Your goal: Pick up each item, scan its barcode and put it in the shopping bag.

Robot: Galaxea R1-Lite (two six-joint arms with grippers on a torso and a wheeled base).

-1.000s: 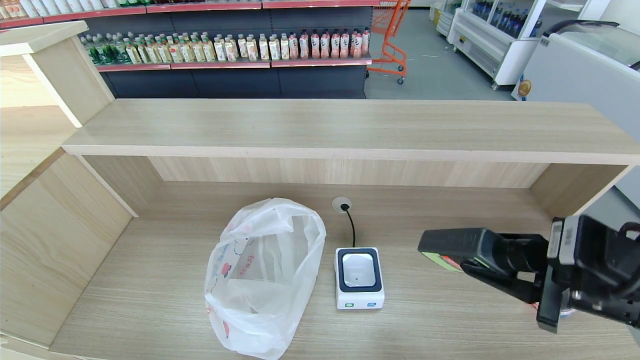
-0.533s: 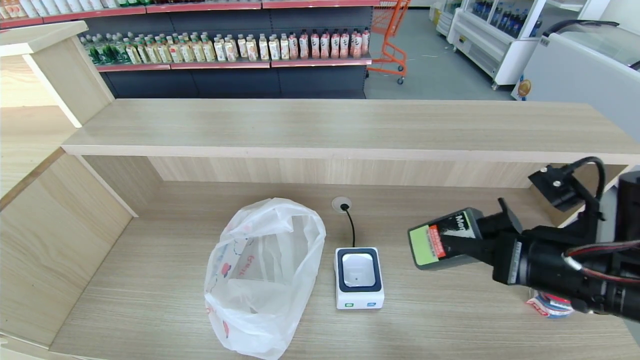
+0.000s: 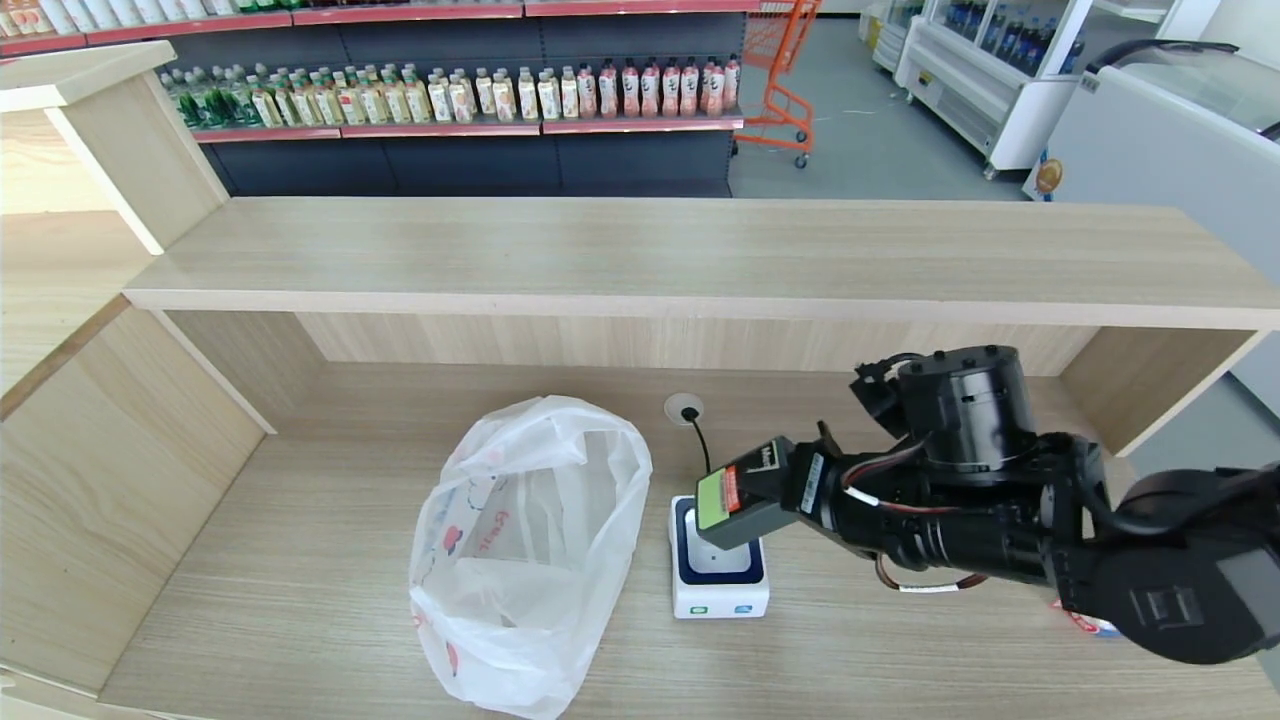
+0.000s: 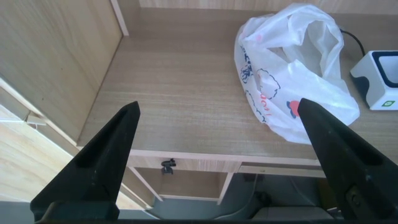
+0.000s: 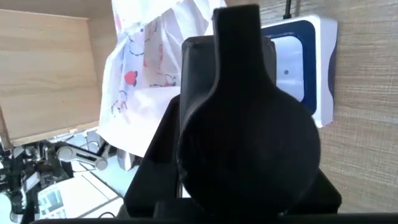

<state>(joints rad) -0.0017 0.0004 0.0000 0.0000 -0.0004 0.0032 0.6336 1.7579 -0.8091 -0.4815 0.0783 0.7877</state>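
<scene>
Counter: a pale wooden checkout counter point(image 3: 300, 600) with a raised shelf along its far side.
Bag: a thin white shopping bag point(image 3: 520, 550) lies on the counter just left of the scanner, its mouth gaping towards the far side. What is inside cannot be made out through the plastic.
Right claw: the right claw point(image 3: 790, 485) reaches in from the right and is clamped on the box, which sticks out beyond its tips towards the bag.
Left claw: the left claw point(image 4: 219, 106) hangs above the counter's near edge with its fingers spread wide, gripping nothing. The bag is ahead of it.
Scanner: a white scanner point(image 3: 720, 590) with a dark-framed window, a black cable point(image 3: 700, 445) running to a hole behind it.
Box: a dark box point(image 3: 735, 500) with a green and red end label, held over the scanner's window. Whether it touches cannot be told.
Packet: a red, white and blue packet point(image 3: 1085, 622) peeks out under the right arm.
Change: a second ago the box was well to the right of the scanner. Bag and scanner have not moved.
</scene>
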